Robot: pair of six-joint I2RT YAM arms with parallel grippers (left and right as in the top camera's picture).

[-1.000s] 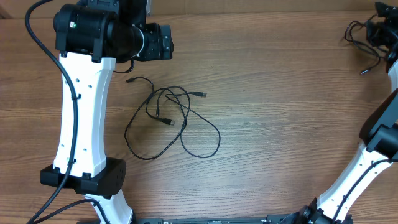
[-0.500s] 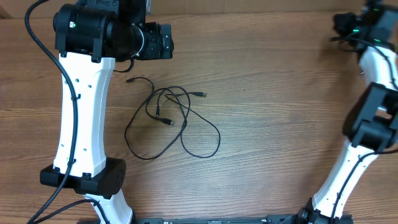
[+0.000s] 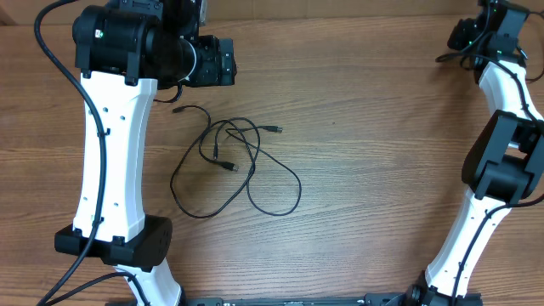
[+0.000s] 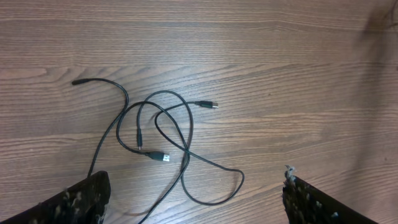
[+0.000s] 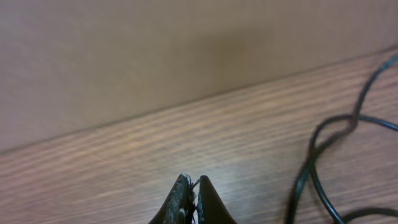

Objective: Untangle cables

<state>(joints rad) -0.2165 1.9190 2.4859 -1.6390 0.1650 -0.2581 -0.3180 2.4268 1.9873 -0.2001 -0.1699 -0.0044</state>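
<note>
A loose tangle of thin black cables (image 3: 223, 136) lies on the wooden table (image 3: 374, 153) left of centre. In the left wrist view the cables (image 4: 182, 112) show a silvery-tipped plug (image 4: 164, 158) in the middle of the loops. My left gripper (image 3: 218, 59) hovers behind the tangle, open and empty, its fingers spread wide over it (image 4: 193, 199). My right gripper (image 3: 473, 27) is at the far right back corner, jaws shut (image 5: 193, 186). Another thin black cable (image 3: 449, 56) lies near it and shows blurred at the right of the right wrist view (image 5: 311, 168).
A beige wall (image 5: 155, 50) rises right behind the table's back edge, close in front of my right gripper. My left arm's white link (image 3: 110, 153) stands left of the tangle. My right arm (image 3: 501, 153) runs along the right edge.
My right gripper has swung left along the far edge. The left arm and the tangle have not moved.
</note>
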